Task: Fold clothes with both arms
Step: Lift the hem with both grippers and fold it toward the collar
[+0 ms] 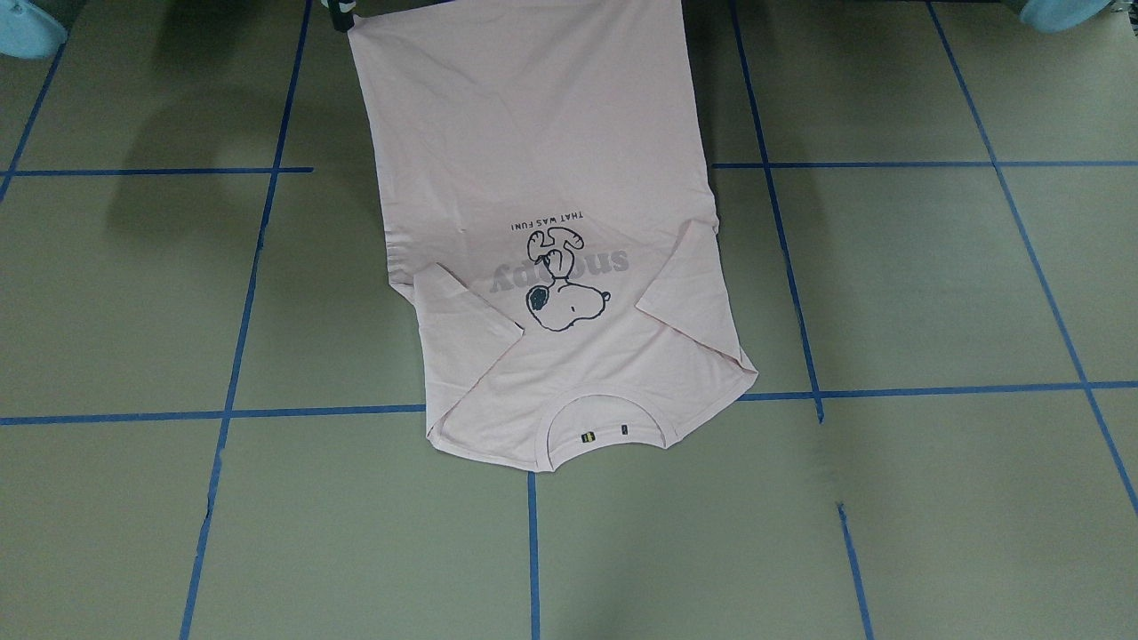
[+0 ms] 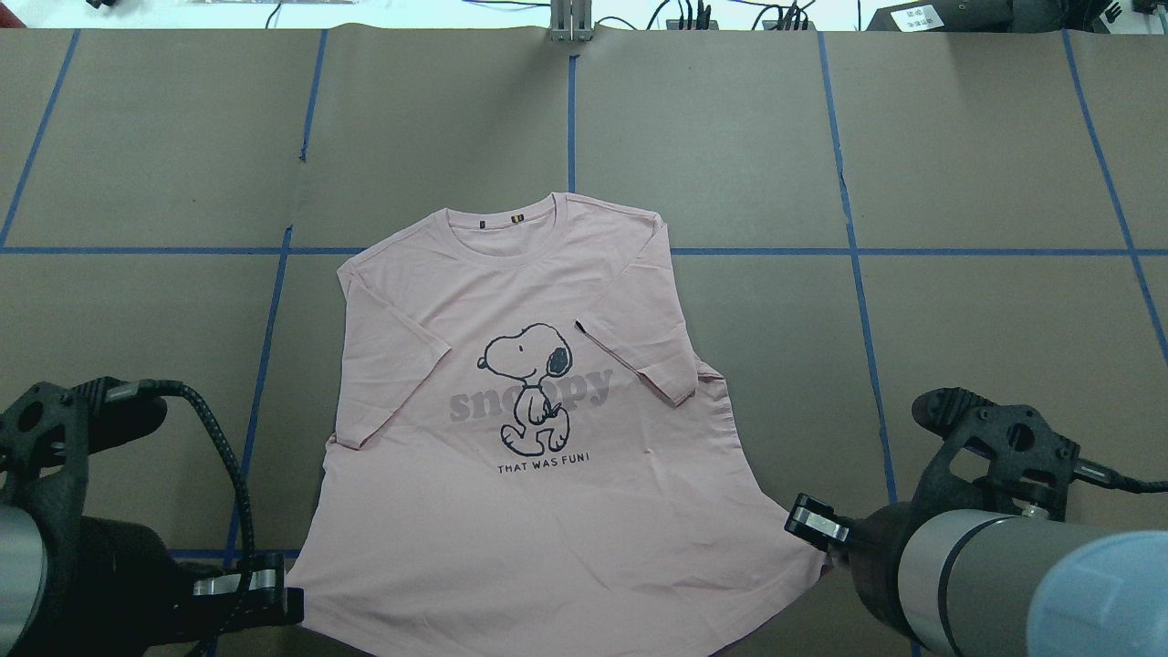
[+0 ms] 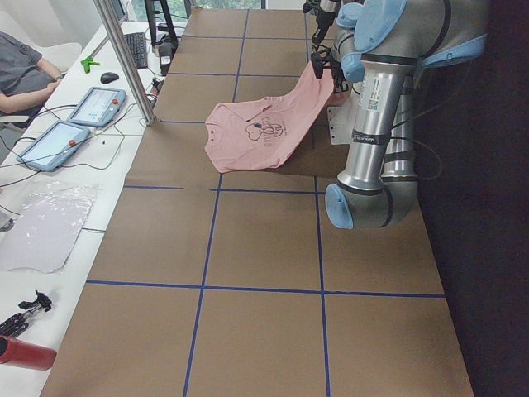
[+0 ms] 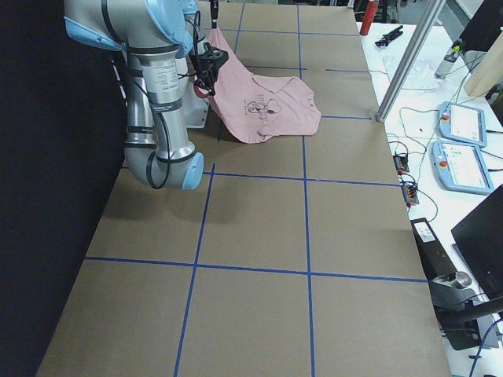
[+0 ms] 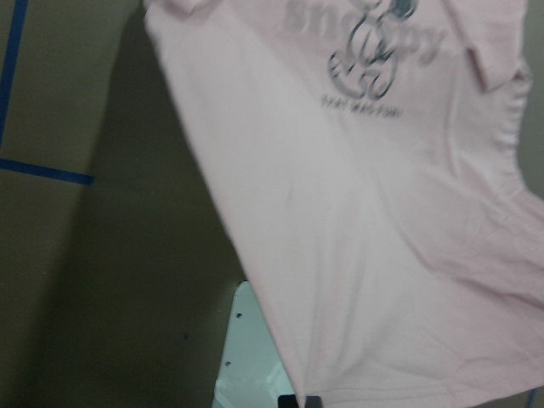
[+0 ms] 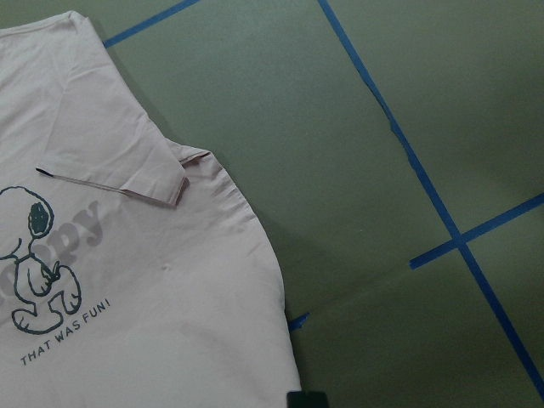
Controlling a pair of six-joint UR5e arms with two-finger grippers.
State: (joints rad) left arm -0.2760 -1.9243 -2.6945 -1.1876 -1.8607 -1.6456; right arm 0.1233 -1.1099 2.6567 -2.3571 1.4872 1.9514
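Note:
The pale pink T-shirt (image 2: 547,511) lies front up, with the cartoon dog (image 2: 529,383) showing and both sleeves folded inward. Its collar end rests on the table. Its bottom hem is raised off the table near the robot, as the exterior left view (image 3: 264,132) and the exterior right view (image 4: 259,106) show. My left gripper (image 2: 278,598) is shut on the hem's left corner. My right gripper (image 2: 812,527) is shut on the hem's right corner and also shows in the front-facing view (image 1: 342,16). The cloth fills the left wrist view (image 5: 382,255) and lies at the left of the right wrist view (image 6: 127,280).
The table is covered in brown paper with a grid of blue tape lines (image 2: 858,301). The white pedestal base (image 5: 251,357) shows under the lifted hem. Tablets (image 3: 95,106), cables and a seated person (image 3: 21,70) are on the table's far side, beyond a metal post (image 3: 124,58).

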